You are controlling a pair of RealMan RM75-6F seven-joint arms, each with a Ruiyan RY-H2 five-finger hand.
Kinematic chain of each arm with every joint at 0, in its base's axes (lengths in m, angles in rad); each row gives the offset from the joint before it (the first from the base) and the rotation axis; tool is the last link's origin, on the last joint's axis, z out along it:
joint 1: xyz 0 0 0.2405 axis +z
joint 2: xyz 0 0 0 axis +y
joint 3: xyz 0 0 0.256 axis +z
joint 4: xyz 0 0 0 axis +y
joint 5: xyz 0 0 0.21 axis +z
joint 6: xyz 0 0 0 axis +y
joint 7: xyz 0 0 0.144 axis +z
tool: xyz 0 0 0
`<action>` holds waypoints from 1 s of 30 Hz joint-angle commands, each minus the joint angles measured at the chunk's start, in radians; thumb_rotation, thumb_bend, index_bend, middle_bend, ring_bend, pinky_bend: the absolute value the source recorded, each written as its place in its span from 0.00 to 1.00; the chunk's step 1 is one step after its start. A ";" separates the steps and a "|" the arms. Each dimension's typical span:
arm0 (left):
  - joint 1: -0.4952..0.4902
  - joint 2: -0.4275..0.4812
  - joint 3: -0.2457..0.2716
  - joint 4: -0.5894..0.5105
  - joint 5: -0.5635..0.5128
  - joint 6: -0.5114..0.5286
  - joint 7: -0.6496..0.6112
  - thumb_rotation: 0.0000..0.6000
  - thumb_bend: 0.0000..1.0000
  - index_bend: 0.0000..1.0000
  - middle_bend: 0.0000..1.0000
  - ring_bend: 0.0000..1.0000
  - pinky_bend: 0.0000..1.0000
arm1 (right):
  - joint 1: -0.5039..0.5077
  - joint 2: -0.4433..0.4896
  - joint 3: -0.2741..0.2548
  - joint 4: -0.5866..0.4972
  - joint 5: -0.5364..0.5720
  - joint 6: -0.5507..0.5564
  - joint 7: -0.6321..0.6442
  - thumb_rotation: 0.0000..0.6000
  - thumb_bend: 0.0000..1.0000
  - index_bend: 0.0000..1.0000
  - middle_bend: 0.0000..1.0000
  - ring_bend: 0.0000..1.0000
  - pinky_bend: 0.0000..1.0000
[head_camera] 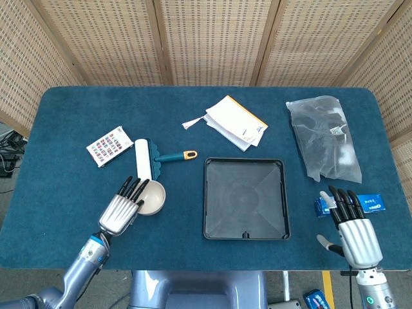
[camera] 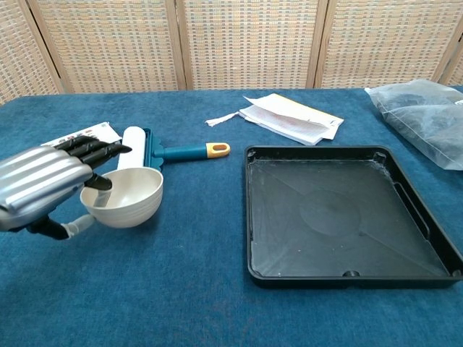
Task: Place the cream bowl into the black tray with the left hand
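Gripping the cream bowl (camera: 124, 196) at its near-left rim, the left hand (camera: 45, 185) has dark fingers hooked over the edge and into the hollow. The bowl, round with no long axis, sits mouth-up, tipped slightly, well left of the black tray (camera: 347, 217) and just beside the lint roller (camera: 137, 150). The right hand (head_camera: 353, 234) is raised above the table, fingers straight and slightly apart, holding nothing.

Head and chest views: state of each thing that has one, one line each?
cream bowl: upright, empty, gripped at its rim, apparently lifted off the table
left hand: holds the bowl's rim
right hand: fingers apart, holds nothing
black tray: flat on the table, empty
lint roller: lying on its side
clear bag: lying flat, see-through
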 commanded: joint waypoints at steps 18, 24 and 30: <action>-0.305 -0.013 -0.205 -0.111 -0.077 -0.215 0.273 1.00 0.45 0.63 0.00 0.00 0.00 | 0.008 -0.006 0.032 0.055 0.088 -0.041 0.063 1.00 0.16 0.01 0.00 0.00 0.00; -0.421 -0.106 -0.237 -0.032 -0.090 -0.291 0.304 1.00 0.45 0.63 0.00 0.00 0.00 | 0.008 -0.006 0.044 0.074 0.121 -0.053 0.089 1.00 0.16 0.01 0.00 0.00 0.00; -0.533 -0.209 -0.261 0.101 -0.111 -0.365 0.295 1.00 0.45 0.63 0.00 0.00 0.00 | 0.007 -0.003 0.057 0.092 0.155 -0.063 0.122 1.00 0.16 0.01 0.00 0.00 0.00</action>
